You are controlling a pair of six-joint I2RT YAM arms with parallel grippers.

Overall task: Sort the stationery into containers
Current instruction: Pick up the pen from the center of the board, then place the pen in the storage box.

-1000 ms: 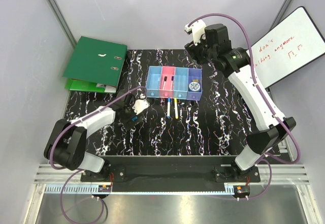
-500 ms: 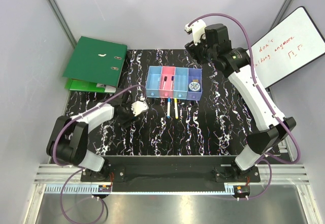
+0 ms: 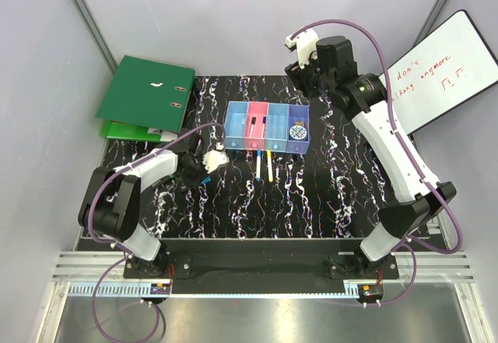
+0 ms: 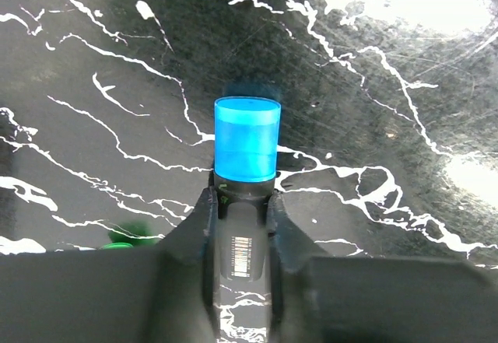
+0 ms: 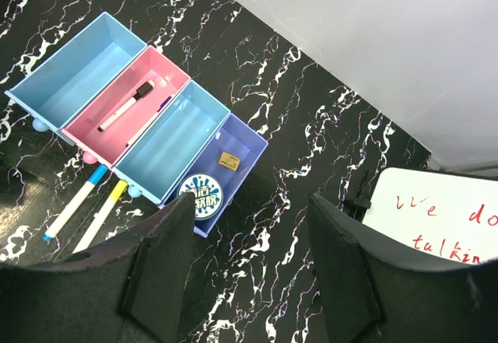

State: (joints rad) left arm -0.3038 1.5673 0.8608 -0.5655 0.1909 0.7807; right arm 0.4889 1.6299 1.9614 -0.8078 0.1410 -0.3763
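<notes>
Pinching a short black plastic marker with a blue cap (image 4: pixel 247 141) by its light, stiff, probably slick barrel, my left hand (image 4: pixel 243 203) works low over the black marbled bench (image 4: pixel 373 86), left of the row of translucent plastic bins (image 3: pixel 278 129).

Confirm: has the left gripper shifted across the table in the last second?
No, hardly at all. The left gripper stays just left of the bins' near-left corner. Only its jaws have changed: they have closed around the blue-capped marker.
</notes>
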